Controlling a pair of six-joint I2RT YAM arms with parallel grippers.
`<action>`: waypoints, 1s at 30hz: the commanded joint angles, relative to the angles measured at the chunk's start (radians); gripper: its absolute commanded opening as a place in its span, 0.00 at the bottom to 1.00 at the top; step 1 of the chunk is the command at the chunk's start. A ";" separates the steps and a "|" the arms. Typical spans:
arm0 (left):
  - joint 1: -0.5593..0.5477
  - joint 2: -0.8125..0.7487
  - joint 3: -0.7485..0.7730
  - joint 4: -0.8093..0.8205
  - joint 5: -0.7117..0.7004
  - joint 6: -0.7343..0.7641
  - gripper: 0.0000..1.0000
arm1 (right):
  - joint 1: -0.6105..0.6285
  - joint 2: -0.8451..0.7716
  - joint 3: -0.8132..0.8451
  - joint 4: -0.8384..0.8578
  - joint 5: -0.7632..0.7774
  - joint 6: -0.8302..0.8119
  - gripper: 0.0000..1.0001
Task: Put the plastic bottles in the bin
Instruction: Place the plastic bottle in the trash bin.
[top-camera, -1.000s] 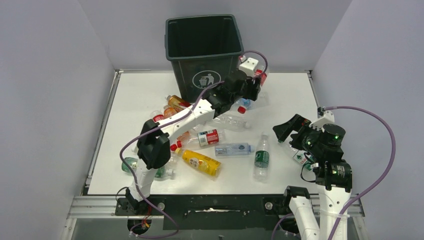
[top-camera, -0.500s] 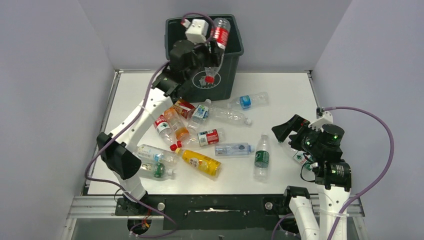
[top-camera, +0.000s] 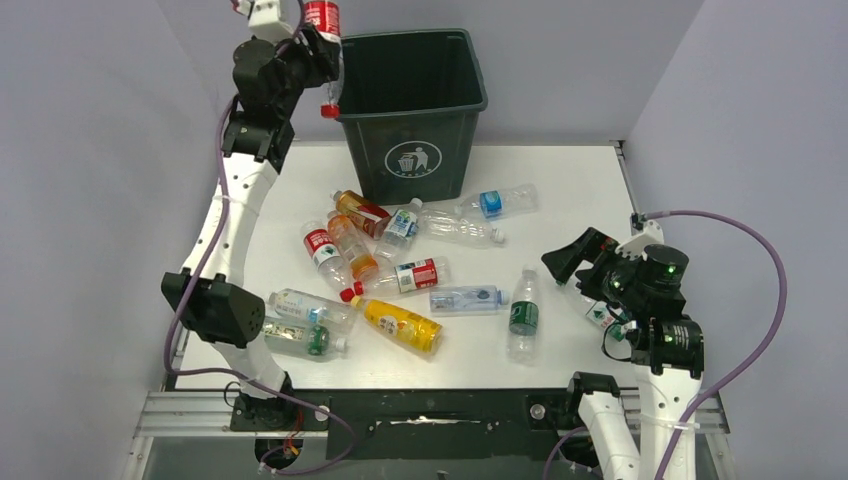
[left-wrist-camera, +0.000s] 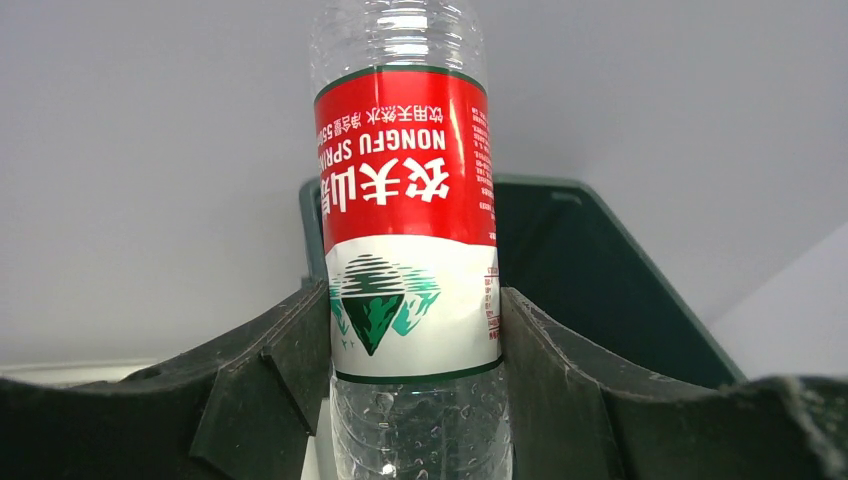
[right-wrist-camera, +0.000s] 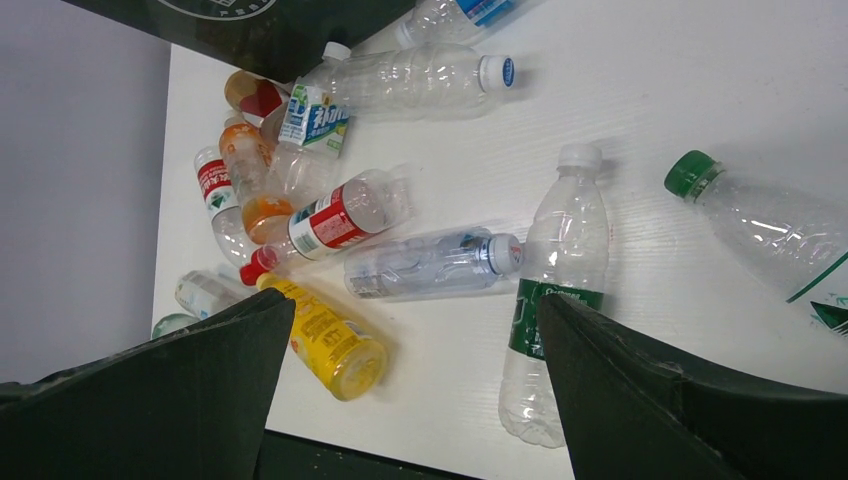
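My left gripper (top-camera: 320, 45) is raised high beside the left rim of the dark green bin (top-camera: 415, 140) and is shut on a red-labelled clear bottle (top-camera: 322, 18). The bottle hangs with its red cap (top-camera: 328, 110) down, outside the bin's left wall. In the left wrist view the fingers (left-wrist-camera: 290, 350) clamp this bottle (left-wrist-camera: 405, 200), with the bin (left-wrist-camera: 590, 280) behind. Several bottles lie on the white table, among them a yellow one (top-camera: 400, 324), a green-labelled one (top-camera: 523, 315) and a blue-labelled one (top-camera: 495, 202). My right gripper (top-camera: 575, 255) is open and empty above the table's right side.
Grey walls close in the table on the left, back and right. A green-capped bottle (right-wrist-camera: 770, 225) lies under my right arm. In the right wrist view my open gripper (right-wrist-camera: 415, 305) hangs above the yellow bottle (right-wrist-camera: 325, 335) and the green-labelled bottle (right-wrist-camera: 555, 300). A metal rail (top-camera: 420, 405) runs along the near edge.
My left arm swung the red-labelled bottle from the bin's right side, up over the bin, to high beside its left rim. The right arm has not moved.
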 joint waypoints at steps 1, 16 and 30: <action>0.028 0.070 0.165 0.053 0.089 -0.028 0.52 | -0.005 0.016 0.011 0.045 -0.045 0.018 0.98; 0.041 0.316 0.374 0.079 0.128 -0.031 0.52 | -0.005 0.042 0.019 0.051 -0.037 0.020 0.98; 0.074 0.354 0.470 -0.085 0.206 -0.068 0.84 | -0.004 0.118 0.089 0.029 0.003 0.008 0.98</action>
